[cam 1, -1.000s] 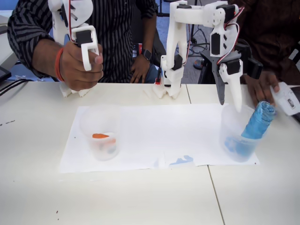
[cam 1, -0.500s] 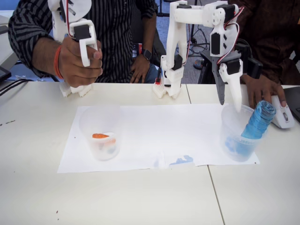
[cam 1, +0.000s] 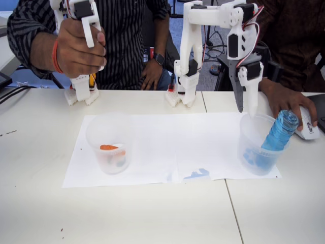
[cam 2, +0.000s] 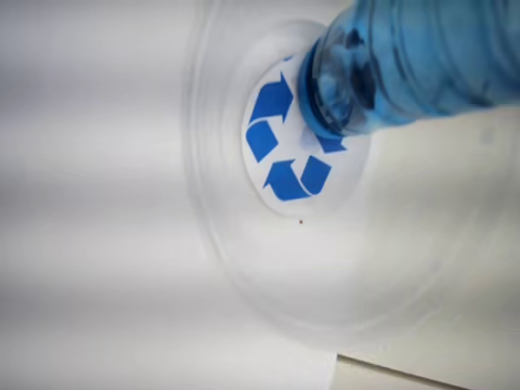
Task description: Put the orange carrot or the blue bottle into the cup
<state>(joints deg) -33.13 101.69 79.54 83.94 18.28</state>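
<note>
Since the earlier frames the claw [cam 1: 245,111] has drawn its two fingers closer — they now hang together, gripping nothing — and the person's hand [cam 1: 289,101] to its right has settled on a white device [cam 1: 308,127]. Just below the claw and a little to its right, the blue bottle [cam 1: 277,138] leans inside the cup [cam 1: 252,133], cap down, its upper end propped on the right rim. The wrist view looks down into that cup [cam 2: 236,268]: the bottle [cam 2: 406,61] rests on the blue recycling arrows [cam 2: 280,138]. Well off to the claw's left on the white paper [cam 1: 203,142], a second clear cup [cam 1: 108,137] shows an orange mark [cam 1: 108,147].
</note>
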